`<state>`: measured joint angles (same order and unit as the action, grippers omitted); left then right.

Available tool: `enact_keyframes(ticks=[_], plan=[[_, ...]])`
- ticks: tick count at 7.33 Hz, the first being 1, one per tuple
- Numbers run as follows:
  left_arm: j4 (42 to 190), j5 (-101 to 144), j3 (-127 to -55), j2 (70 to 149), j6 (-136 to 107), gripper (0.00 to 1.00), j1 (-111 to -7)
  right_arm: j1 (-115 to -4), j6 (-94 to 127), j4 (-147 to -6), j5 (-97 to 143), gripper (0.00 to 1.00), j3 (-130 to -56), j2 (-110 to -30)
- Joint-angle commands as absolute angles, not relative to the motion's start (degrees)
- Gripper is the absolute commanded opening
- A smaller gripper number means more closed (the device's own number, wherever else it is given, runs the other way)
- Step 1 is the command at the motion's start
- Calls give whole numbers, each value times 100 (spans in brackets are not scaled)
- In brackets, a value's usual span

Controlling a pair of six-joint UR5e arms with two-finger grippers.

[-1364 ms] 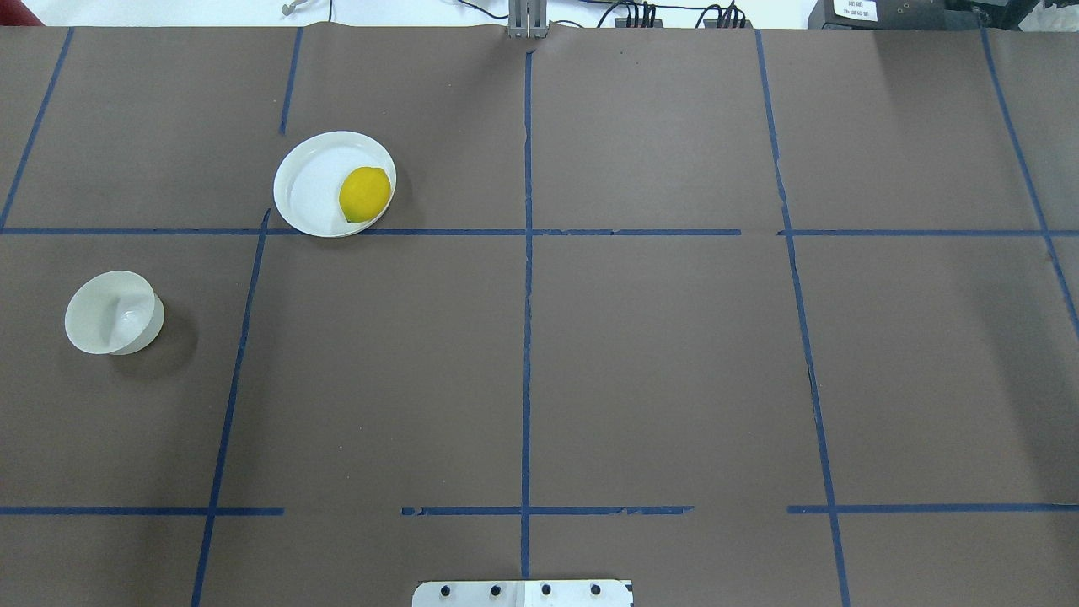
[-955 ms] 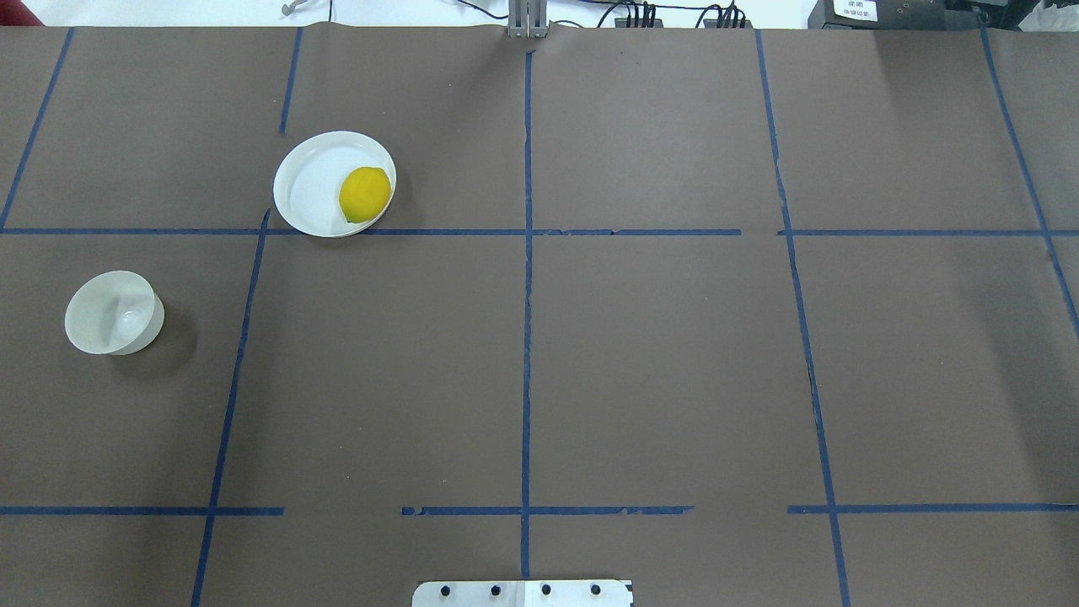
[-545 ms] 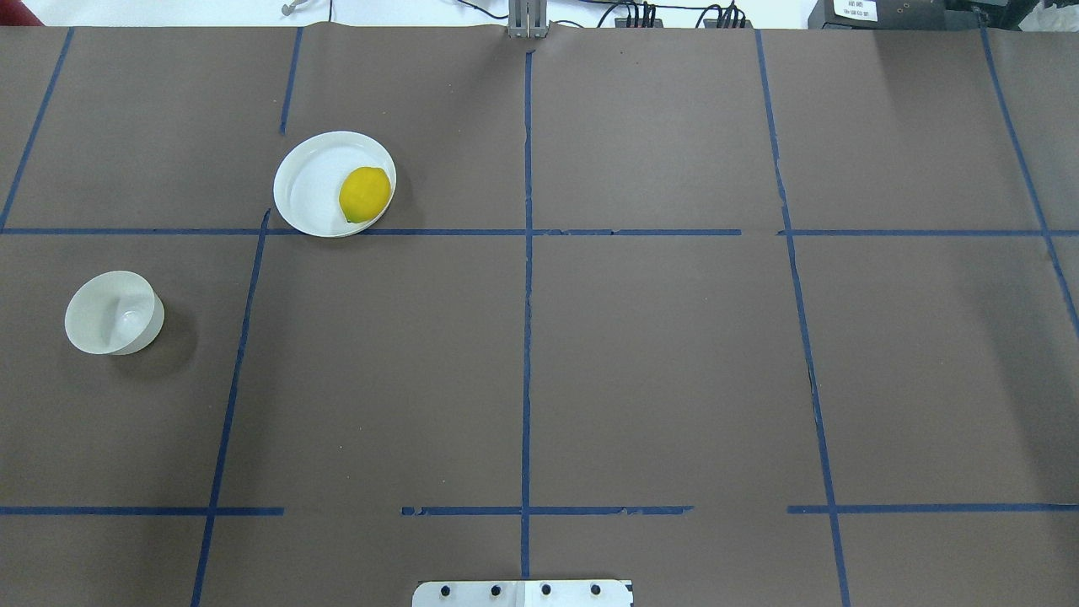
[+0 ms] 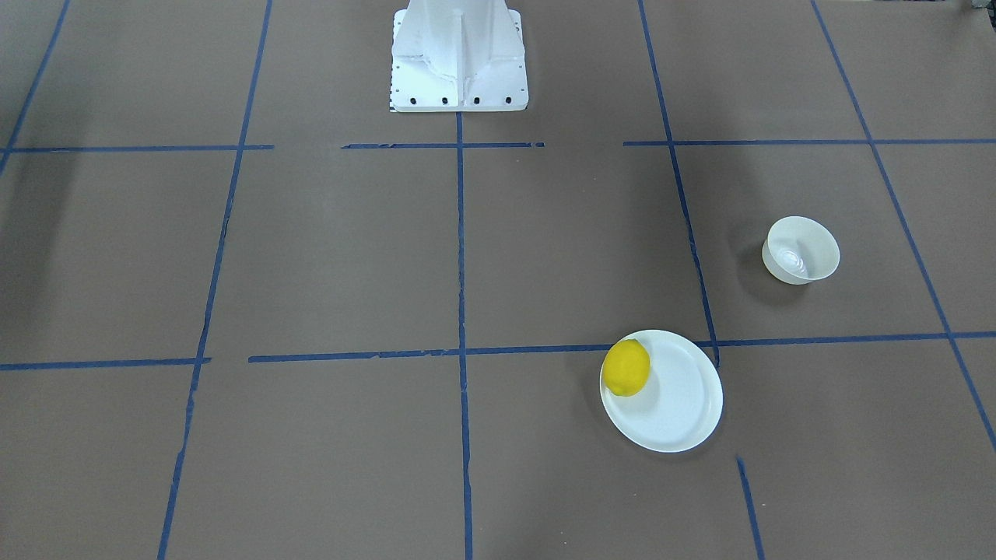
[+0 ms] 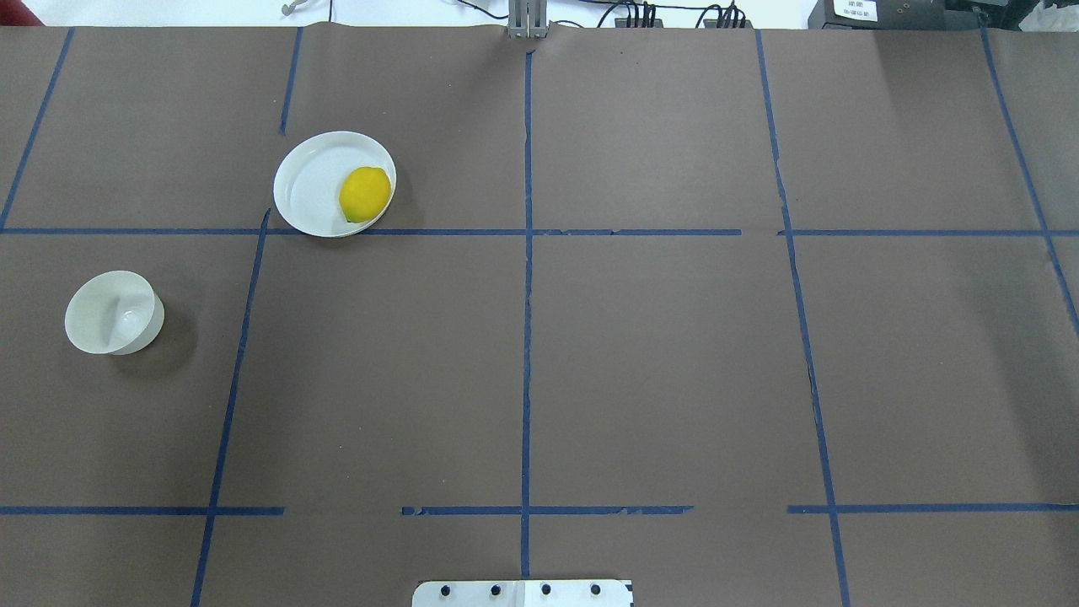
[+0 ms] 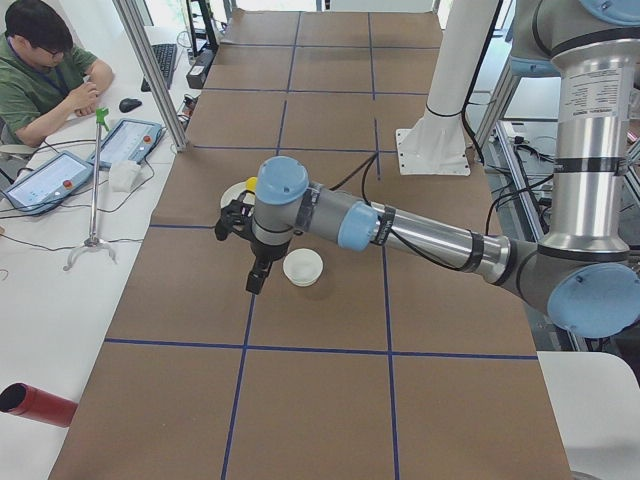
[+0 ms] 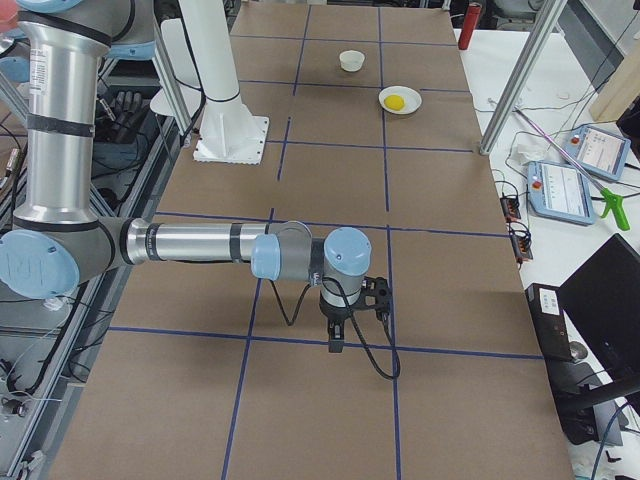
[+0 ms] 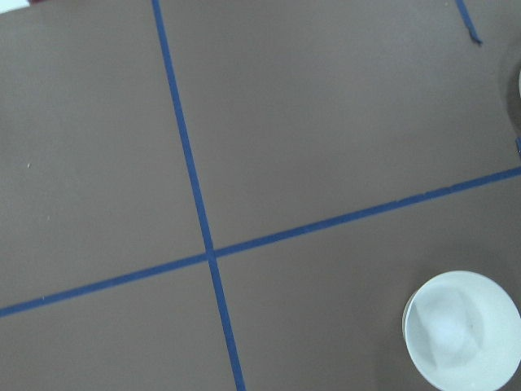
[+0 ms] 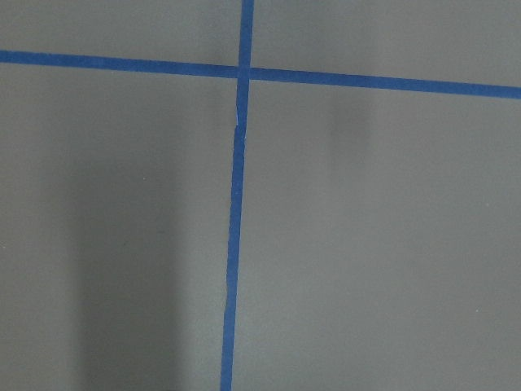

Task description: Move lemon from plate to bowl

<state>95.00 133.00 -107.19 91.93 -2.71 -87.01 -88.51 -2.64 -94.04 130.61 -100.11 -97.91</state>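
We note the smooth bright-yellow oval lemon (image 5: 365, 194) on the flat round white plate (image 5: 308, 187), beyond the left claw (image 6: 257, 283). Both the left claw and the right claw (image 7: 335, 342) are open.

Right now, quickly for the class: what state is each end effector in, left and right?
Left end effector: open, seen only in the left side view.
Right end effector: open, seen only in the right side view.

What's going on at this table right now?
A two-armed robot is meant to move the lemon from the plate to the bowl, but nothing is held yet. The lemon lies on the plate and the bowl is empty. The left gripper hangs near the bowl; the right gripper is at the table's other end.
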Motion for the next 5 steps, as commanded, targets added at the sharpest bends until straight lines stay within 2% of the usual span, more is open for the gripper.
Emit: enact_keyframes(ticks=[1, 3, 5], plan=[[9501, 12879, -10679, 10068, -1557, 100, -7775, -8851, -264, -9404, 13061, 100, -10011, -9791], [9501, 12516, -10024, 11332, -3122, 100, -6675, -8851, -264, -9404, 13061, 100, -10011, -9791], [9553, 12281, -9101, 12353, -3978, 100, -6155, -8851, -264, -9404, 13061, 100, -10011, -9791]])
